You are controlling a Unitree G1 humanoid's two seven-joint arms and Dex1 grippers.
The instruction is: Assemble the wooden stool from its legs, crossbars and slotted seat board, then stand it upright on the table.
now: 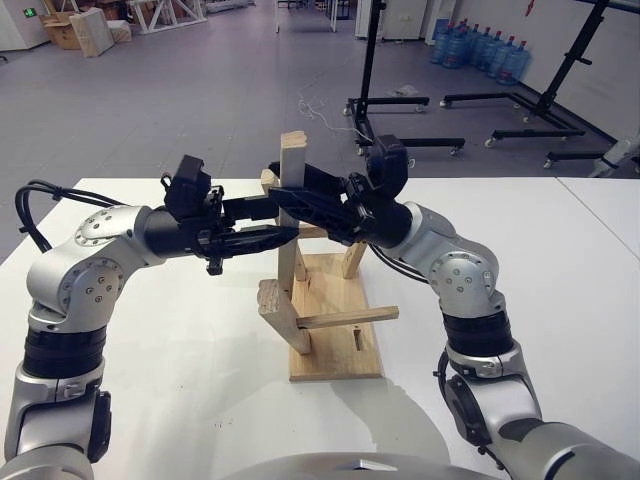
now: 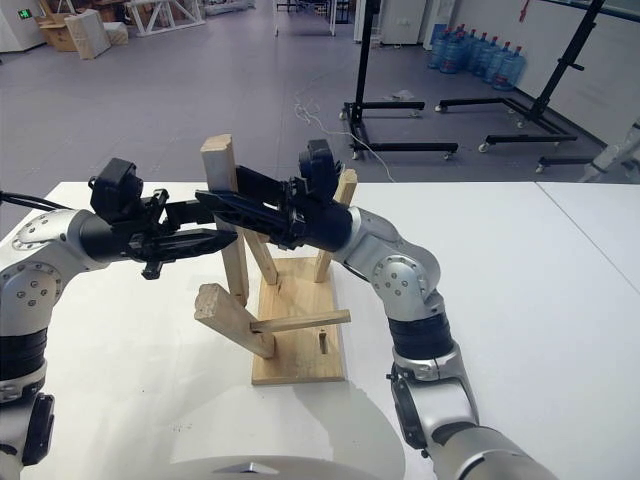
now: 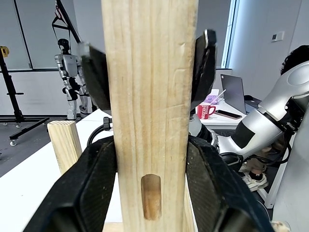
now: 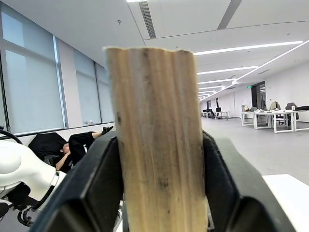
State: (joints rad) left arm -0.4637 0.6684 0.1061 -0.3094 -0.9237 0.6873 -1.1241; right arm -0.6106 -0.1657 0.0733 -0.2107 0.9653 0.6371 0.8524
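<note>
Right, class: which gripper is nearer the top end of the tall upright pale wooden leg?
Right. The right gripper clamps the wooden leg near its top end; the left gripper clamps it lower down.

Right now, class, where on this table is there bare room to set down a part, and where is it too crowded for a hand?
Free: the white table right of the seat board, out to its right edge, and the stretch left of the board. Crowded: the middle, where left pincer and right pincer both clamp the upright leg above the board.

place: robotics lab | cues: wheeled black stands (image 1: 375,50); water jugs (image 1: 480,48); hung humanoid (image 3: 67,77); office desks (image 4: 270,116)
</note>
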